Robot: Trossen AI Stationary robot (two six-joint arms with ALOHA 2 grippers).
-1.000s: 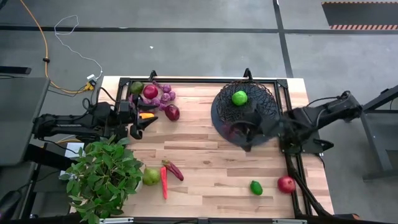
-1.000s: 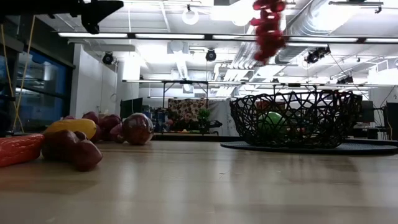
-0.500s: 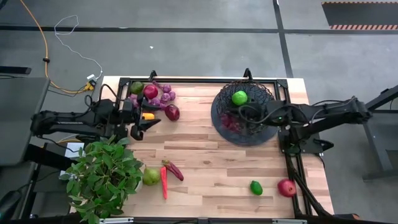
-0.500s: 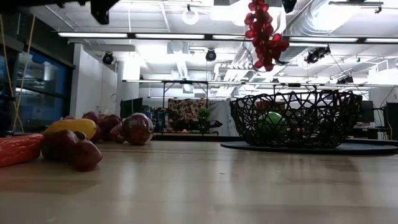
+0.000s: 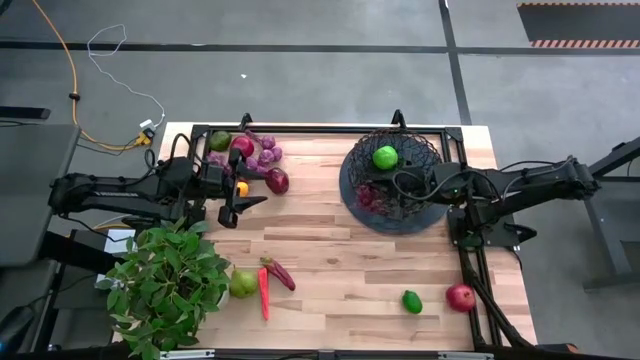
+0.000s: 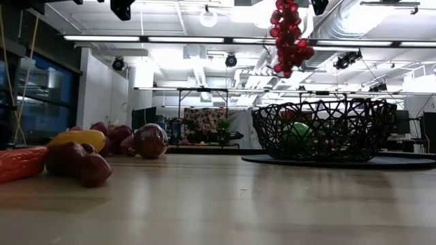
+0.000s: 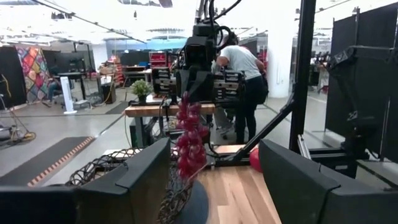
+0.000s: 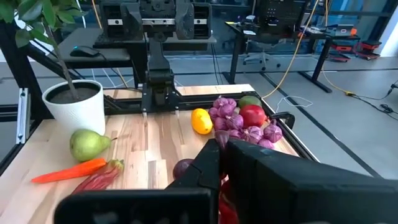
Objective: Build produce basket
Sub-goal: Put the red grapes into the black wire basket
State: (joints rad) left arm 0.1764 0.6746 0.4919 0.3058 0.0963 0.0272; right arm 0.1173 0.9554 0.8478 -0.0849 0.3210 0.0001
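Note:
My right gripper [image 5: 392,186] is shut on a bunch of red grapes [image 6: 289,37], which hangs over the black wire basket [image 5: 420,150]. A green lime [image 5: 385,157] lies in the basket. My left gripper [image 5: 240,206] stands open and holds nothing, raised above the table beside the produce pile at the far left: purple onions [image 5: 264,154], a red apple [image 5: 242,147], a dark apple [image 5: 277,181] and an orange fruit [image 5: 241,187]. In the left wrist view the bunch [image 7: 188,143] dangles below my right gripper [image 7: 195,84]. My right gripper holds the red grape bunch by its top end [image 7: 185,98], pinched between the two fingers. The fingers come about level from the table's right side. The bunch hangs straight down below them, clear of the basket's rim and the lime.
A potted plant [image 5: 168,282] stands at the near left. Beside it lie a pear [image 5: 243,284], a carrot and a red chilli [image 5: 268,284]. A lime [image 5: 412,301] and a red apple [image 5: 461,297] lie near the right front corner. Bare wood lies in the middle of the table.
My right gripper has carried the hanging grape bunch from the basket's near rim toward the far edge, over the basket's middle, staying shut. My left gripper has moved a little toward the table's right and up, still open.

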